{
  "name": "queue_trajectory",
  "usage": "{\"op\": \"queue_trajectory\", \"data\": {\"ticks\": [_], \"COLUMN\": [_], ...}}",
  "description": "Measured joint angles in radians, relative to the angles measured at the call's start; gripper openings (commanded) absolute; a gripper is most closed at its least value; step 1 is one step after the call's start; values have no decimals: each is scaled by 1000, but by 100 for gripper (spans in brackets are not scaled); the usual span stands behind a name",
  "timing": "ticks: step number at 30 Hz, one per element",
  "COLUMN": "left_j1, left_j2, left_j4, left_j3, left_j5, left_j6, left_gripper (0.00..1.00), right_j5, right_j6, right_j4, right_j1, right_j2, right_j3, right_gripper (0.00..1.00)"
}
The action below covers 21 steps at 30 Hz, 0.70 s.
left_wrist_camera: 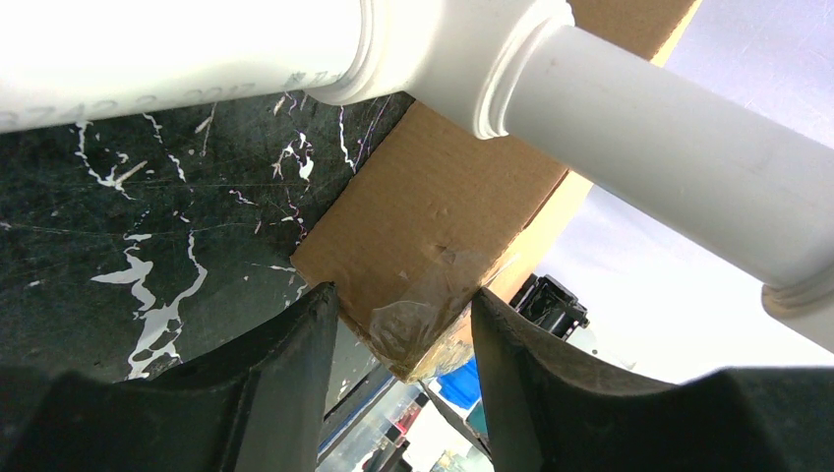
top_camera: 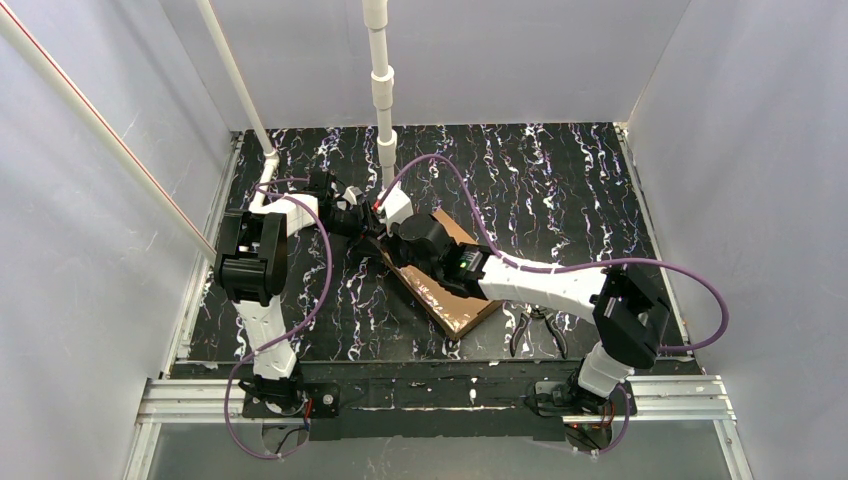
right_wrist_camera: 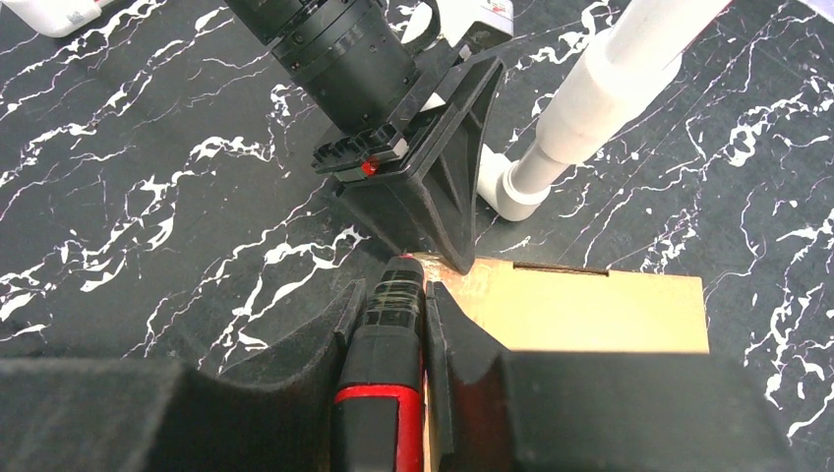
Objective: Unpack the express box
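Note:
The brown cardboard express box point(top_camera: 462, 306) lies flat and aslant in the middle of the table. Both grippers meet at its far left corner. My left gripper point(left_wrist_camera: 403, 295) holds the box's taped corner point(left_wrist_camera: 423, 315) between its fingers. It shows in the top view point(top_camera: 368, 222), and one black finger point(right_wrist_camera: 447, 192) rests at the box corner in the right wrist view. My right gripper point(right_wrist_camera: 398, 293) is shut on a red and black hand tool point(right_wrist_camera: 388, 393), whose tip sits at the corner of the box point(right_wrist_camera: 590, 310).
A white pipe post point(top_camera: 383, 90) stands just behind the box corner, close to both grippers point(left_wrist_camera: 629, 128) point(right_wrist_camera: 590, 108). A second pipe point(top_camera: 235, 75) slants at far left. Pliers point(top_camera: 535, 330) lie near the right arm's base. Something blue point(left_wrist_camera: 457, 383) shows past the box corner.

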Motion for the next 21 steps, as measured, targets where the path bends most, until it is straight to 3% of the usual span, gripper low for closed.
{"op": "queue_trajectory", "data": {"ticks": [11,17,21], "left_j1": [-1,-1,-5], "left_j2": [0,0,0], "left_j4": [1,-1,-7], "left_j3": [-2,-2,-2], "left_j5": [1,0,-8], "left_j6": [0,-2,-4], "left_gripper": [47,47,57], "right_j5": [31,103,105], "right_j6": [61,77,72], "right_j4": [-69,-328,-355], "right_j1": [1,40,44], "right_j2": [7,76,74], "right_j3": [16,148,156], "right_gripper": [1,1,1]}}
